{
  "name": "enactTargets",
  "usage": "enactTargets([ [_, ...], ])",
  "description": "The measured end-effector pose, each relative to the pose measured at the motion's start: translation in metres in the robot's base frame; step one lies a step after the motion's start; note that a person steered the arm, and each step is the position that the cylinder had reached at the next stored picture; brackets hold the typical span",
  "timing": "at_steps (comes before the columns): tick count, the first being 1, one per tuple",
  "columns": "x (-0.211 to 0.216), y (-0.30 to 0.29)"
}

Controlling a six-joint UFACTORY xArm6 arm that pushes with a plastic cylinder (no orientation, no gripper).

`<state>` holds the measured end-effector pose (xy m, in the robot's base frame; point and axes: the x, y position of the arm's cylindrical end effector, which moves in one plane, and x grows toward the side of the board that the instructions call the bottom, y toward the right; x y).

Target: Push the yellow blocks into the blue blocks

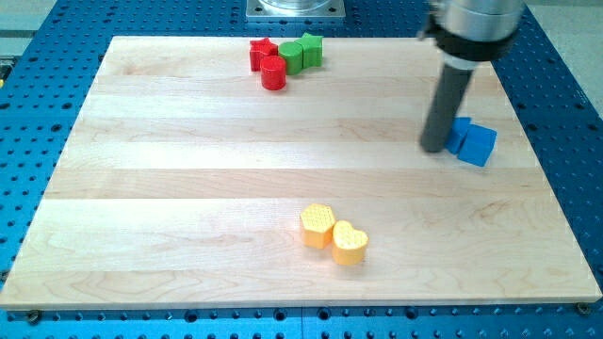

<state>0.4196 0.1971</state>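
Tip (434,148): resting on the wooden board (188,188) at the view's right, in its upper half; bare rod end, holding nothing, nothing to open or close.
Tip against blue: standing just at the view's left edge of the blue blocks (471,141), touching or nearly so; contact not resolvable.
Blue blocks: sitting close to the board's right edge; one blue cube (478,144) clearly showing, a second blue piece (459,134) partly hiding behind the rod, shape not readable.
Yellow hexagonal block (317,224): lying below centre, toward the view's bottom.
Yellow heart-shaped block (349,242): touching the hexagonal one, on its lower right.
Direction, tip to yellow: lying down and to the view's left, well apart from the rod.
Direction, yellow to blue: pointing up and to the view's right.
Long axis of yellow pair: running from upper left to lower right, roughly crosswise to the line toward the blue.
Heart orientation: lobes facing the view's top, point toward the bottom, as far as readable.
Judged requirement: getting round to the lower-left side of the yellow pair before pushing; currently standing on the wrong side.
Judged risk: pair splitting, since being pushed broadside.
Bystanders: red star (263,52), red cylinder (273,72), two green blocks (301,52), clustering at the view's top, well clear of that line.
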Motion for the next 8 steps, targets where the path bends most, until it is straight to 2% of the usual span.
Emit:
enactTargets([
  [1,-0.006,-0.015],
  [2,0.036,-0.122],
  [3,0.104,-0.227],
  [4,0.152,-0.258],
  [5,0.196,-0.195],
  [6,0.159,-0.134],
  [7,0.11,-0.117],
  [8,0.079,-0.086],
])
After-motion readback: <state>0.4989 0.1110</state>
